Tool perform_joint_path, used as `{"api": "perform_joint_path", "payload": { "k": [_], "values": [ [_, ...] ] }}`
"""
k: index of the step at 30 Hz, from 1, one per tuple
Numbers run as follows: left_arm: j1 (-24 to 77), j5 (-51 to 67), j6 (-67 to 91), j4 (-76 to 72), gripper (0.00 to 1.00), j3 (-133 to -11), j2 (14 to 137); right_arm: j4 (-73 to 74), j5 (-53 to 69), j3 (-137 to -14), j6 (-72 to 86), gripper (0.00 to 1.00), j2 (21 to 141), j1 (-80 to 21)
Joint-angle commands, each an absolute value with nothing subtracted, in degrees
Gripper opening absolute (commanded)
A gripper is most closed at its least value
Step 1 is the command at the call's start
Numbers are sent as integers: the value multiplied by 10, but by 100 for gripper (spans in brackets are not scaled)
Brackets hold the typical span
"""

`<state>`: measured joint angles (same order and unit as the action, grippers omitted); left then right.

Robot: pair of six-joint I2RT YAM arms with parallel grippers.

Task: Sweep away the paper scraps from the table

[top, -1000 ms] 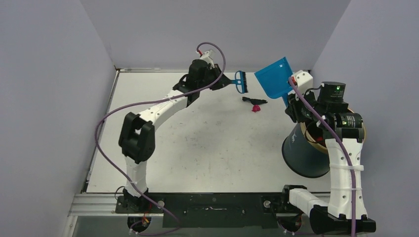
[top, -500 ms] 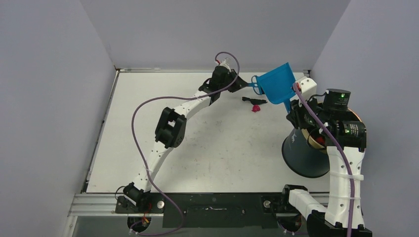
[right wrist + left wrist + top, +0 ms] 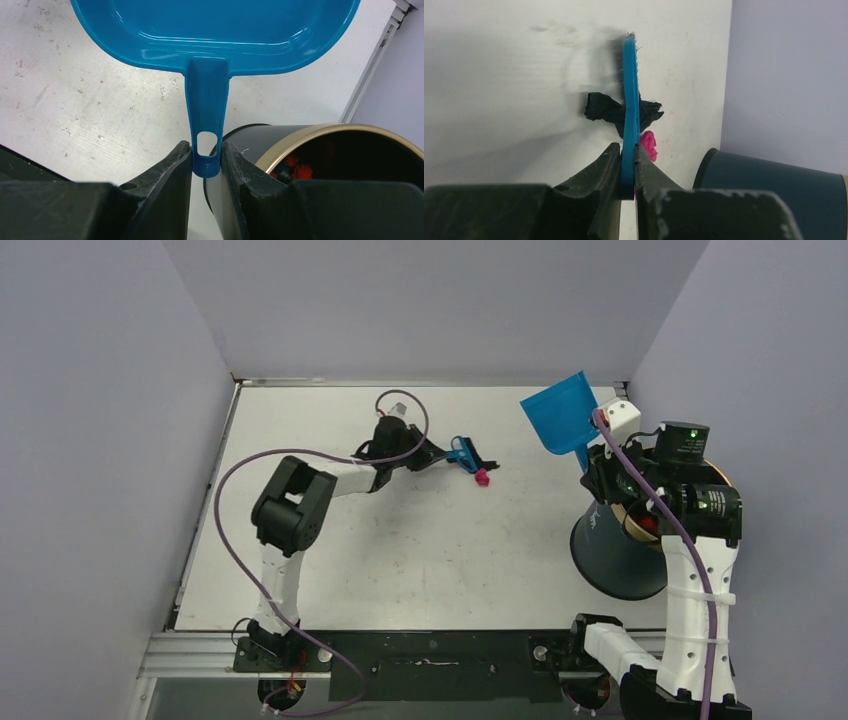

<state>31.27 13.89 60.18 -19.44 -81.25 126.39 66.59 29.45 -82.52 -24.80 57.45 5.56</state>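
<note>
Left gripper (image 3: 628,150) pinches brush (image 3: 629,85) tight. Paper scraps (image 3: 599,106), black and pink, lie right by brush, middle of table (image 3: 420,540). Right gripper (image 3: 205,152) pinches dustpan (image 3: 215,30) handle, high near bin (image 3: 615,550), well apart. You lower dustpan beside scraps first, then push slow.

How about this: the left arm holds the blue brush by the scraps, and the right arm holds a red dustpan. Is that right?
No. The dustpan in the right gripper is blue, not red, as the right wrist view shows. The left gripper holds the blue brush by the paper scraps.
</note>
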Motion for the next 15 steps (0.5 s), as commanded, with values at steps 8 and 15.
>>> {"api": "perform_joint_path", "payload": {
  "k": [8,15],
  "values": [
    [224,49,544,-208,0,-415,918,667,317,-838,-273,5,577,58],
    [243,-94,449,-70,0,-426,696,704,314,-875,-306,5,647,30]
  ]
}}
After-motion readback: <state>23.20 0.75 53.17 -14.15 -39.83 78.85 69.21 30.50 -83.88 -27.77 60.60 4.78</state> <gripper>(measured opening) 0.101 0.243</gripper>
